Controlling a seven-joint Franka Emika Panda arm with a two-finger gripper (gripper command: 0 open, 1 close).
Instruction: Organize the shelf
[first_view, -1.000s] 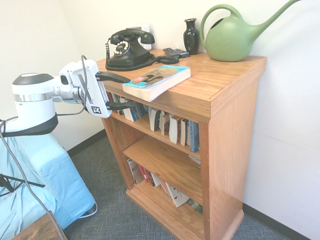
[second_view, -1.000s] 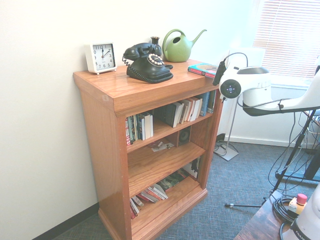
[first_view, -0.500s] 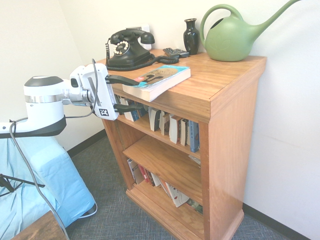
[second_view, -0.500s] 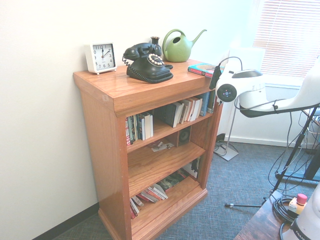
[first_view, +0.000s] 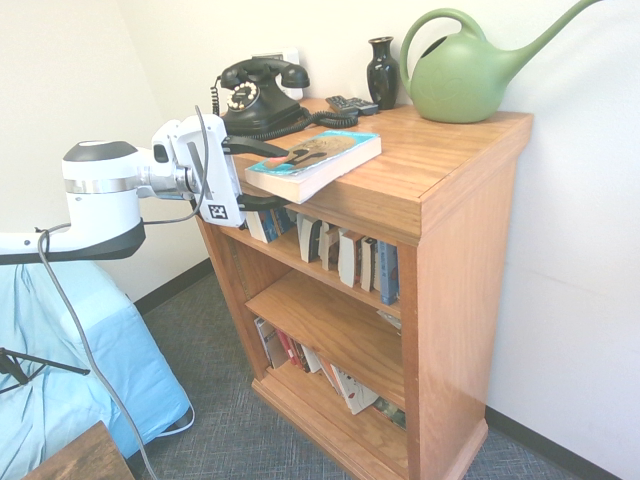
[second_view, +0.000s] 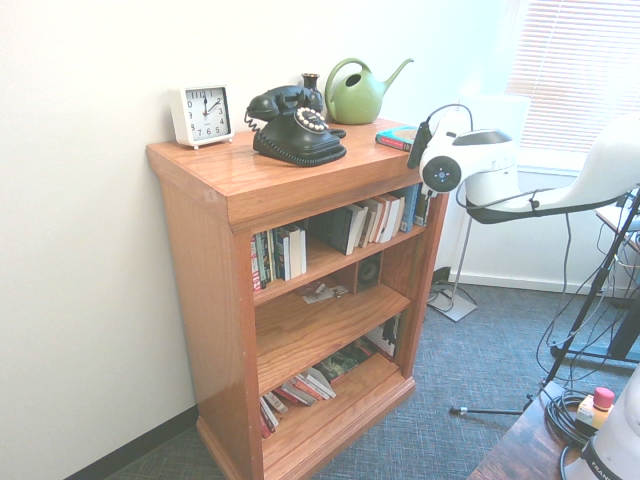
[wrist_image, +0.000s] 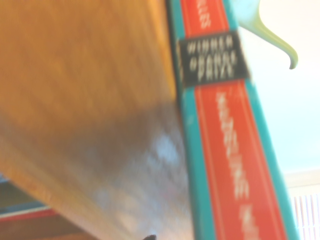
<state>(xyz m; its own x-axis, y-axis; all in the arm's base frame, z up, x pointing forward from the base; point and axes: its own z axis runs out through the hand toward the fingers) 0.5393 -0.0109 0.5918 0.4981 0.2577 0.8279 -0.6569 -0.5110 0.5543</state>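
Observation:
The shelf (first_view: 455, 150) is a honey-brown wooden bookcase with books on its upper and lower tiers, also seen from its other side (second_view: 250, 185). A thick paperback (first_view: 315, 160) with a teal and red spine lies flat on its top, one end jutting over the front edge. My gripper (first_view: 272, 177) is open and level with that end: one finger lies over the book, the other sits under the top's overhang. In the second exterior view the gripper (second_view: 422, 175) stands at the shelf's right front corner beside the paperback (second_view: 402, 137). The wrist view shows the paperback's spine (wrist_image: 225, 150) against the wooden edge (wrist_image: 75, 100).
On the shelf top stand a black rotary phone (first_view: 255, 95), a dark vase (first_view: 382, 70), a green watering can (first_view: 465, 75), a remote (first_view: 350, 103) and a white clock (second_view: 203, 114). Books (first_view: 350, 258) fill the upper tier. Blue-covered furniture (first_view: 60, 350) lies under the arm.
The gripper has moved in toward the shelf. Its open fingers now reach around the jutting end of the paperback. The book has not moved.

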